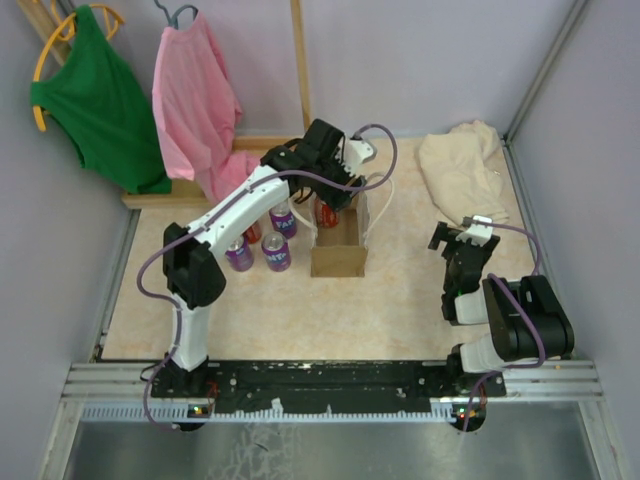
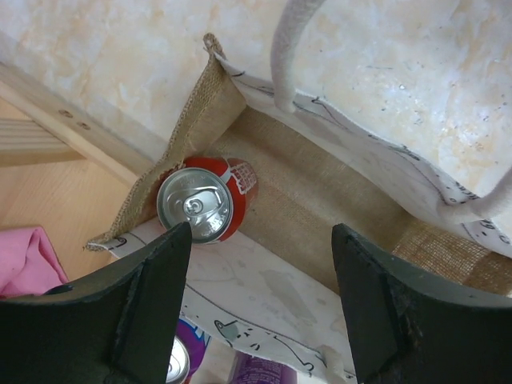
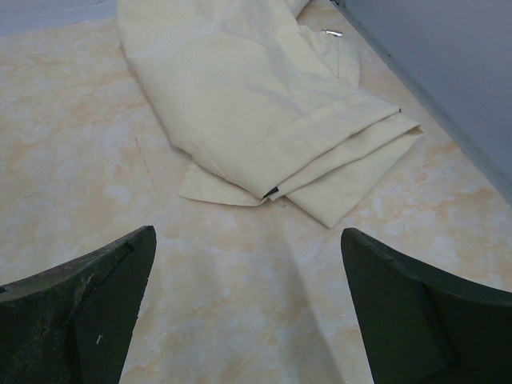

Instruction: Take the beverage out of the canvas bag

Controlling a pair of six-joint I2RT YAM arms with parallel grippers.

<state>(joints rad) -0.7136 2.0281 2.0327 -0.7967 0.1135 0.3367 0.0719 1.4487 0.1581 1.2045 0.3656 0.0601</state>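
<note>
The tan canvas bag (image 1: 338,250) stands upright in the middle of the table with white rope handles (image 2: 288,56). A red beverage can (image 2: 208,204) stands inside it in the far left corner, and its side also shows in the top view (image 1: 327,213). My left gripper (image 2: 262,240) hovers just above the bag's mouth, open and empty, with the can just off its left finger (image 2: 152,288). In the top view the left gripper (image 1: 335,192) sits over the bag's far end. My right gripper (image 1: 455,238) is open and empty at the right, above bare table (image 3: 248,240).
Three purple cans (image 1: 262,248) stand on the table left of the bag; two show under the left gripper (image 2: 264,370). A cream cloth heap (image 1: 462,172) lies at the back right (image 3: 264,104). A green shirt (image 1: 100,100) and a pink shirt (image 1: 195,100) hang over a wooden rack (image 1: 160,197).
</note>
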